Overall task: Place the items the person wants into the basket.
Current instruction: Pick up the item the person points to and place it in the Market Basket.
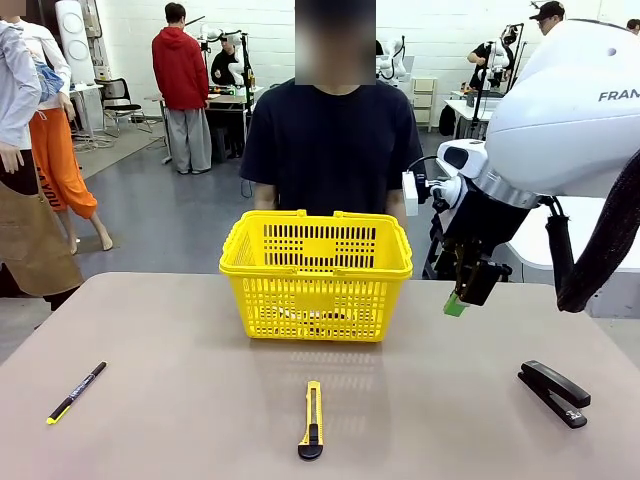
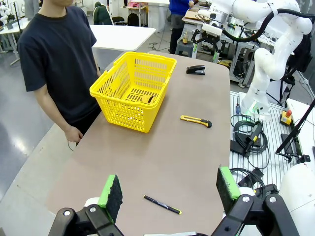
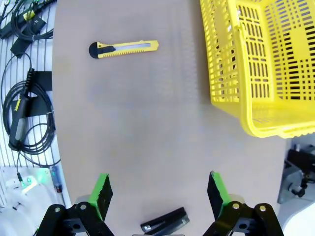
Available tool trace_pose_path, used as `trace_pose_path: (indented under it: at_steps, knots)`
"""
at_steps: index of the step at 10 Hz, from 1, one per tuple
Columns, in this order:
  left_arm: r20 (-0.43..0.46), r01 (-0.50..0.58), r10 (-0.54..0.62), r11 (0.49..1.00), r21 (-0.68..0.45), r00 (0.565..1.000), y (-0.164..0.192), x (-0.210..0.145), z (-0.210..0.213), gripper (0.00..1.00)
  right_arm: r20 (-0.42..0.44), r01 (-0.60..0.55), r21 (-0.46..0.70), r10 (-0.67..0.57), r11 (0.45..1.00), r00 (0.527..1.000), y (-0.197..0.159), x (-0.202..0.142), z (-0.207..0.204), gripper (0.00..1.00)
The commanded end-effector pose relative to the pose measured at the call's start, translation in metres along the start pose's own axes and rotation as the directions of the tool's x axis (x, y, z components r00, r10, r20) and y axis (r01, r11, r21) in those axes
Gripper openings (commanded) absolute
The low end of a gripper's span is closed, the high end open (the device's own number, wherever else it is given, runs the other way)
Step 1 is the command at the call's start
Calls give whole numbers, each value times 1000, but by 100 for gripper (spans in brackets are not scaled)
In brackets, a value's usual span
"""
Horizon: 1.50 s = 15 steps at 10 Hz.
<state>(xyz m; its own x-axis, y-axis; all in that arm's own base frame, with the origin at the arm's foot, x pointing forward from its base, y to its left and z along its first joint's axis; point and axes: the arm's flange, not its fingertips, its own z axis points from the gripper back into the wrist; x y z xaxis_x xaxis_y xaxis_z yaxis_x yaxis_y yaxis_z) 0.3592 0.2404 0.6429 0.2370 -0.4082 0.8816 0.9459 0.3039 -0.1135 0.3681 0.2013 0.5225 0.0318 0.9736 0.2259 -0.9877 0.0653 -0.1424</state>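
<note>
The yellow basket (image 1: 315,275) stands mid-table in front of the person (image 1: 335,140) in a dark T-shirt. A small dark thing (image 2: 147,99) lies on the basket's floor; I cannot tell what it is. The yellow utility knife (image 1: 312,420) lies alone near the front edge, also seen as the knife (image 3: 124,48) and the knife (image 2: 196,120). My right gripper (image 1: 468,290) hangs open above the table right of the basket (image 3: 256,64), its jaws (image 3: 159,191) holding nothing. My left gripper (image 2: 170,189) is open and high above the table's end, far from the basket (image 2: 133,91).
A black pen with a yellow tip (image 1: 77,392) lies at the front left, under my left gripper as the pen (image 2: 162,204). A black stapler (image 1: 553,393) sits front right, just below my right gripper as the stapler (image 3: 165,221). Cables hang beyond the table's edge (image 3: 24,113).
</note>
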Motion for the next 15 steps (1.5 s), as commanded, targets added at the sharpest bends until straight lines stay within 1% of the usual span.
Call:
trace_pose_path:
  at_steps: [1, 2, 3, 4, 6, 7, 8, 9, 10, 11, 12, 13, 14, 15]
  knots:
    - [8, 7, -7, 1000, 0, 1000, -2, 1, 1, 100, 0, 0, 0, 0, 1000, 1000, 0, 0, 0, 100]
    - [8, 7, -7, 1000, 0, 1000, -2, 1, 1, 100, 44, 56, -34, -55, 998, 998, 3, -25, 35, 100]
    - [8, 7, -7, 1000, 0, 1000, -2, 1, 1, 100, 75, 140, -73, -134, 988, 988, 7, -57, 75, 100]
    - [8, 7, -7, 1000, 0, 1000, -2, 1, 1, 100, 87, 205, -83, -198, 975, 976, 13, -82, 105, 100]
    - [8, 7, -7, 1000, 0, 1000, -2, 1, 1, 100, 110, 264, -70, -256, 962, 960, 30, -121, 157, 100]
    - [8, 7, -7, 1000, 0, 1000, -2, 1, 1, 100, 128, 312, -30, -306, 949, 943, 36, -147, 181, 100]
    - [8, 7, -7, 1000, 0, 1000, -2, 1, 1, 100, 162, 362, -15, -355, 932, 921, 40, -173, 200, 100]
    - [8, 7, -7, 1000, 0, 1000, -2, 1, 1, 100, 257, 396, -20, -378, 918, 890, 47, -200, 218, 100]
    - [8, 7, -7, 1000, 0, 1000, -2, 1, 1, 100, 404, 401, -54, -347, 914, 846, 57, -229, 232, 100]
    - [8, 7, -7, 1000, 0, 1000, -2, 1, 1, 100, 547, 393, -81, -289, 916, 786, 68, -260, 240, 100]
    - [8, 7, -7, 1000, 0, 1000, -2, 1, 1, 100, 640, 354, -115, -204, 928, 741, 77, -294, 239, 100]
    - [8, 7, -7, 1000, 0, 1000, -2, 1, 1, 100, 689, 294, -124, -131, 948, 713, 78, -319, 232, 100]
    - [8, 7, -7, 1000, 0, 1000, -2, 1, 1, 100, 719, 284, -143, -98, 948, 688, 77, -341, 223, 100]
    - [8, 7, -7, 1000, 0, 1000, -2, 1, 1, 100, 731, 270, -167, -64, 948, 679, 75, -360, 215, 100]
